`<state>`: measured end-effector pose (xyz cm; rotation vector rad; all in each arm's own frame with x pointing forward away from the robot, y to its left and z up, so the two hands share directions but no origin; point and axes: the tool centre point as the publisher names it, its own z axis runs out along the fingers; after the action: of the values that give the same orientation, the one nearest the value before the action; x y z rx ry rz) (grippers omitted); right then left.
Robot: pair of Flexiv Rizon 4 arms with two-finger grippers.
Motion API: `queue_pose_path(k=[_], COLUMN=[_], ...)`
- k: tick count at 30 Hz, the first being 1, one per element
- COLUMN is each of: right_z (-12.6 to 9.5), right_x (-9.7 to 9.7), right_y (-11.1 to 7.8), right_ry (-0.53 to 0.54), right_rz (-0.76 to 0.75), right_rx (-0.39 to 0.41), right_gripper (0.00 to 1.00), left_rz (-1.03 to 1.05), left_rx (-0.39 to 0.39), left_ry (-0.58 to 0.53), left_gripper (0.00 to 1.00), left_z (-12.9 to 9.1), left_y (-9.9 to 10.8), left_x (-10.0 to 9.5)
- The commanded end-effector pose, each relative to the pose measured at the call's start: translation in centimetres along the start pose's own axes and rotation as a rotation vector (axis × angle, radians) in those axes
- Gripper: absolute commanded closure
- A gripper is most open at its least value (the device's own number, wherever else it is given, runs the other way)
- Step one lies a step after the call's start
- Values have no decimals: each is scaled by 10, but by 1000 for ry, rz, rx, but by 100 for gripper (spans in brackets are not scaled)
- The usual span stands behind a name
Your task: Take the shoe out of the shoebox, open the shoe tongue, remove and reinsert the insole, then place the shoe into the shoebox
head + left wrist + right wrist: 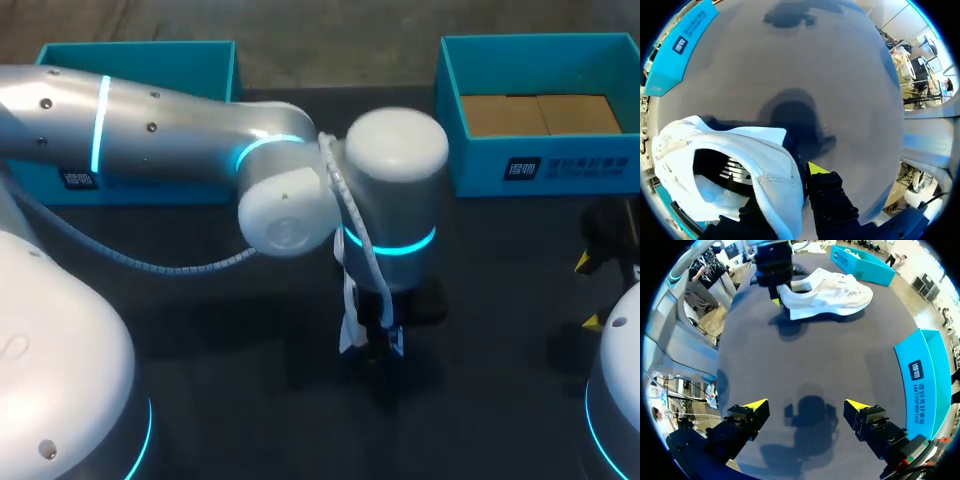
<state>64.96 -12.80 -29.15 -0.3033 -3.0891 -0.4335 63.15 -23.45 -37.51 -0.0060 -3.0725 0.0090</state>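
Observation:
A white shoe (832, 292) hangs sole down just above the dark table, toe toward the far teal shoebox (865, 262). My left gripper (776, 287) is shut on its heel. In the left wrist view the heel collar (777, 185) sits between the fingers, one yellow fingertip (815, 168) outside it and the other hidden inside the shoe. From the head view my left arm covers most of the shoe (348, 322), and the left gripper (372, 342) points down at mid-table. My right gripper (806, 405) hangs open and empty over bare table, well away from the shoe.
A teal shoebox (140, 60) stands at the back left. A second teal box (540, 160) with a cardboard bottom stands at the back right, beside my right gripper (592, 292) near the table's right edge.

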Motion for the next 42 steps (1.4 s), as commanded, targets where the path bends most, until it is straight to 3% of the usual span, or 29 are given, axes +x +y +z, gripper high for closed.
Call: queue_pose_path(k=[1, 12, 14, 18, 34, 42], right_z=[0, 0, 0, 0, 0, 0], right_x=[2, 2, 2, 2, 2, 2], right_y=[0, 0, 0, 0, 0, 0], right_ry=[-3, -3, -3, -3, -3, -3], right_rz=[0, 0, 0, 0, 0, 0], right_rx=[1, 1, 1, 1, 1, 1], right_gripper=[0, 0, 0, 0, 0, 0], left_rz=[11, 62, 56, -6, -6, -2], left_rx=[23, 2, 28, -33, -33, -34], left_ry=[30, 87, 98, 33, 33, -38], left_gripper=[100, 100, 100, 100, 100, 100], left_z=[-38, -104, -119, -145, -145, -183], left_y=[21, 57, 67, 88, 88, 130], left_x=[-24, -80, -92, -118, -118, -155])
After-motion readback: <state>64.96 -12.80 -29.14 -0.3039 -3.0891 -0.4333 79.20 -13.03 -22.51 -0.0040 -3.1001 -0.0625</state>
